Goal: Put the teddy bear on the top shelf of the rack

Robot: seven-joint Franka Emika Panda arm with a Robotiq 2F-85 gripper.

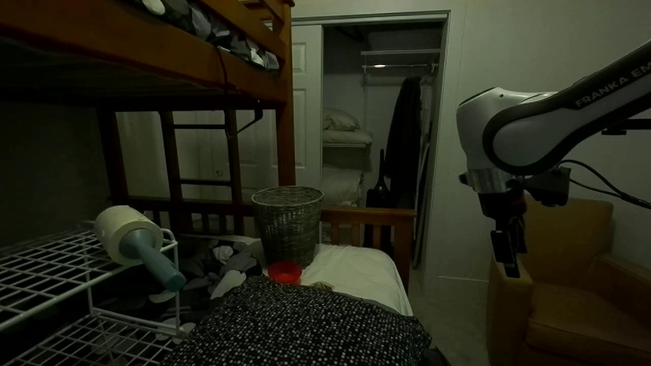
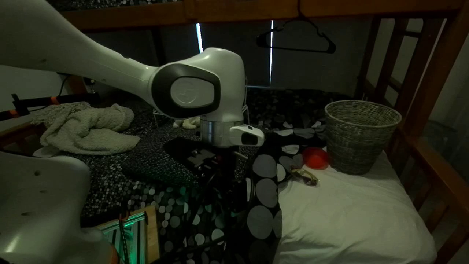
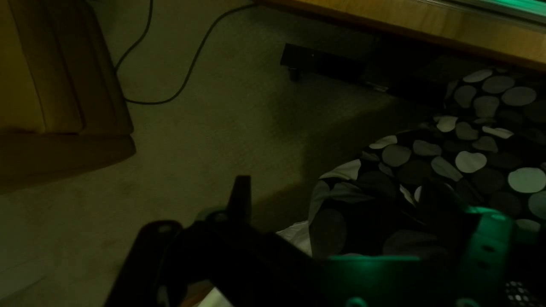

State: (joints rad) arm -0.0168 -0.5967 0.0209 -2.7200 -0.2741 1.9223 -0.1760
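The white wire rack (image 1: 56,269) stands at the left in an exterior view. On its top shelf lies a white roller with a teal handle (image 1: 137,239), the handle sticking out past the edge. In an exterior view only thin bits of the rack (image 2: 246,108) show behind the arm. No teddy bear can be made out for sure. A small cream, soft-looking thing (image 2: 187,123) shows partly behind the arm, and I cannot tell what it is. My gripper (image 1: 508,256) hangs pointing down, well away from the rack. In the wrist view the gripper (image 3: 339,187) has its fingers wide apart with nothing between them.
A wicker basket (image 1: 287,223) and a red bowl (image 1: 285,273) stand on the bed. A small tan-and-dark thing lies by the bowl. A cream blanket (image 2: 88,128) lies bunched on the bed. A tan armchair (image 1: 564,274) and bunk-bed frame (image 1: 286,127) flank the space. A hanger (image 2: 296,46) hangs above.
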